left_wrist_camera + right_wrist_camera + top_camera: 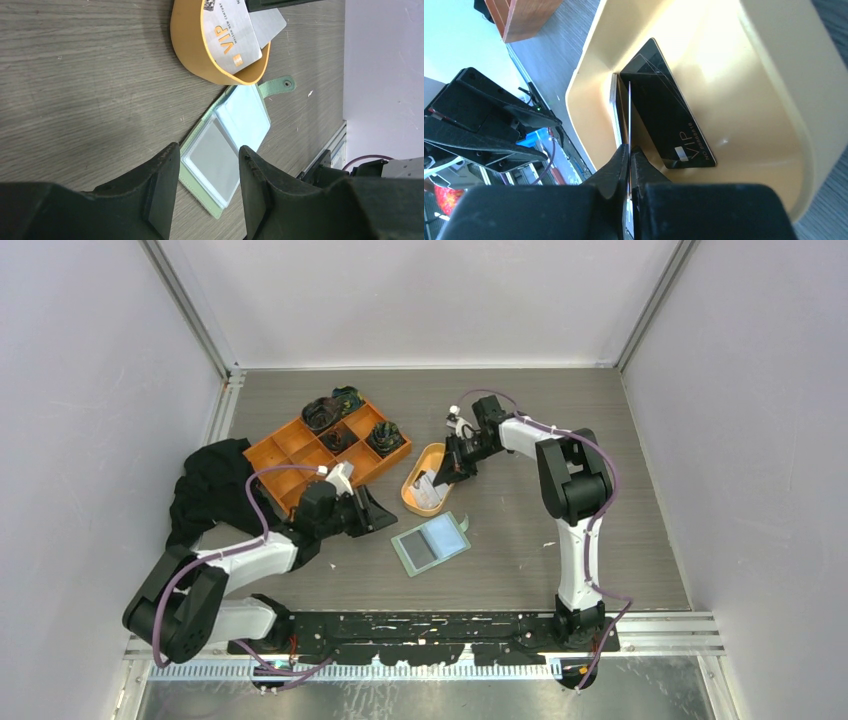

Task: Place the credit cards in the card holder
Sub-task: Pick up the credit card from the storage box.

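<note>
Top view: I see even, soft light with faint shadows. Glare washes the orange dish (pixel 744 65), and the right gripper (pixel 629 152) blurs near the lens.

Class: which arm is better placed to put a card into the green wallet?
Right: the right gripper pinches a thin plastic card in the oval orange dish. The left gripper hovers open beside the sage-green wallet.

Orange dish (pixel 189 46) and tray (pixel 283 454); sage-green wallet (pixel 431 543), bluish-grey inside; silver card (pixel 231 36) lettered orange; grey wood-grain surface (pixel 540 540); black fingers (pixel 161 192).
</note>
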Motion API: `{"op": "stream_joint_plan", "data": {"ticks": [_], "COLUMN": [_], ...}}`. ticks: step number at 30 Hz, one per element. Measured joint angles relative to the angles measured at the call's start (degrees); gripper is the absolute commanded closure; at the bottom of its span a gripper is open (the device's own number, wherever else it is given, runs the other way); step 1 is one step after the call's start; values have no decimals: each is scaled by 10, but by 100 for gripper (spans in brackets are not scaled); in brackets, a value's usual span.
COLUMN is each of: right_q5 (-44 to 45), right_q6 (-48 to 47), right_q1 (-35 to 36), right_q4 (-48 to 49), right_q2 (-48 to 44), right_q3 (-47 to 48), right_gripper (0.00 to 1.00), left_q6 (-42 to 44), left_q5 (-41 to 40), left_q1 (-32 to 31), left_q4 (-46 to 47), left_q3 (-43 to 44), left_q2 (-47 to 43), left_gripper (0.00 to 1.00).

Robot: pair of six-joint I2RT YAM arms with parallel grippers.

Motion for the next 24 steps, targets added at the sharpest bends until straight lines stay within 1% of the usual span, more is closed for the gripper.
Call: {"op": "stream_joint_plan", "data": {"ticks": [4,8,11,18,24], "right_q5": [11,32,50,83,79], "right_q6": [1,-7,-14,-40,-52], "right_q1": [-4,-10,-15,-20,-21], "right_q4": [0,0,0,-1,5], "right_q2": [-8,-35,-58,-113,-171], "right_q3": [-5,-14,-16,-26,-53], "right_gripper": [96,98,99,99,99], "left_q6": [-1,-9,-23,-69,-101], "left_q5": [1,12,26,58,76], "left_q1": [0,0,0,0,0], "left_q4": [-6,15,42,127,194], "left_q3": [-13,-34,-53,-94,-116], "left_q2": [-29,-50,-54,-54,-66], "left_gripper": [50,42,38,38,39]}}
